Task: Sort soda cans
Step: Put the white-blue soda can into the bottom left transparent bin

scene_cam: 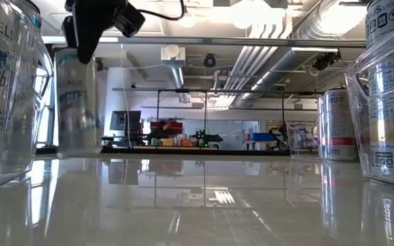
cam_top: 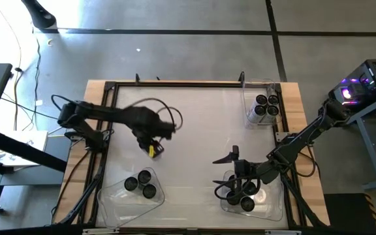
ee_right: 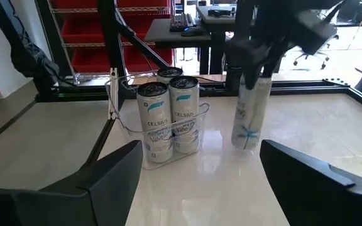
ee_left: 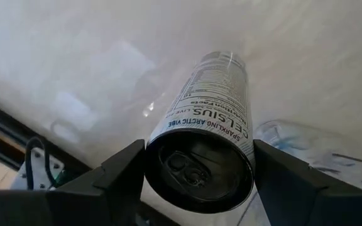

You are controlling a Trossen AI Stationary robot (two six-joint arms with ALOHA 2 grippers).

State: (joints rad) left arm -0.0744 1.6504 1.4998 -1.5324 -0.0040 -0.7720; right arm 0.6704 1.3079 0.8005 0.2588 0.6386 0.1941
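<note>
Can [ee_left: 201,160] fills the left wrist view, clamped between the left gripper [ee_left: 200,182] fingers above the surface [cam_top: 194,124]. Right gripper [cam_top: 240,186] hangs wide over the near-right bin [cam_top: 274,207]. A hurried release could topple it beside the near-left bin [cam_top: 113,196].

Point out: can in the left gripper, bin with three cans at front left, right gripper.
can in the left gripper [ee_left: 200,169]: left wrist view, on its dark top by the tab.
front-left bin [cam_top: 113,192]: high view, on its clear wall.
right gripper [cam_top: 230,156]: high view, midway between its open fingertips.
</note>
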